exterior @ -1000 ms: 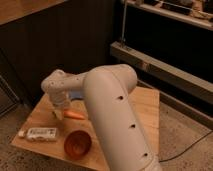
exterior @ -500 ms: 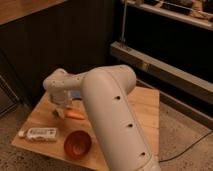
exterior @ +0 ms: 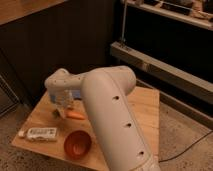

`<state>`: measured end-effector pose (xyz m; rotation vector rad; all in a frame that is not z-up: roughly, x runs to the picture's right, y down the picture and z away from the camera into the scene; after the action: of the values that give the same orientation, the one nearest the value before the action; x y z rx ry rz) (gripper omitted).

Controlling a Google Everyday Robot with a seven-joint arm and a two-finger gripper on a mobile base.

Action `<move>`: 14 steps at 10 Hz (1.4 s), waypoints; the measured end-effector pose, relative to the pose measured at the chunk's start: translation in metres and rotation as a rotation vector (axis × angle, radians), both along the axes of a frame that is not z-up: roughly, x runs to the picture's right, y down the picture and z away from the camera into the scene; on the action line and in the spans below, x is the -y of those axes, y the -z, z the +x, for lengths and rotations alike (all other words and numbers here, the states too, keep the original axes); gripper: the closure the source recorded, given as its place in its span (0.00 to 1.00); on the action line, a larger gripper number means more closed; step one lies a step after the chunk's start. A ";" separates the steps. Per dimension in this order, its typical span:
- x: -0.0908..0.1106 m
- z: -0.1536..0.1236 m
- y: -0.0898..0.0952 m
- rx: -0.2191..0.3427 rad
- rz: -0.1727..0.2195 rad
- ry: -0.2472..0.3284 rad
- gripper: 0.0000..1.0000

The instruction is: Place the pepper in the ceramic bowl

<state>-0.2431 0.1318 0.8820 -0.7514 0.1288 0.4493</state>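
Observation:
The orange pepper (exterior: 76,115) lies on the wooden table (exterior: 145,107), left of the arm's white body. The reddish-brown ceramic bowl (exterior: 77,143) sits near the table's front edge, below the pepper and apart from it. My gripper (exterior: 63,106) hangs from the white wrist just left of the pepper's blunt end, close above the table. The big white arm (exterior: 112,115) covers the table's middle and hides what lies behind it.
A white tube (exterior: 42,133) lies at the front left of the table. A small dark green lump (exterior: 55,114) sits beside the gripper. A blue thing (exterior: 75,96) shows behind the wrist. Dark shelving with a metal rail (exterior: 160,65) stands behind, with floor to the right.
The gripper and wrist have shifted slightly; the pepper, bowl and tube stay where they were.

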 end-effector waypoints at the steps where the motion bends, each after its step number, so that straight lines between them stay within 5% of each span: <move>1: -0.003 -0.002 0.001 0.006 -0.009 0.002 0.42; 7: -0.007 -0.006 0.002 0.011 -0.016 0.018 0.99; 14: 0.028 -0.011 0.039 0.028 0.085 -0.034 1.00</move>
<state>-0.2541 0.1036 0.8430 -0.6770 0.0706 0.4742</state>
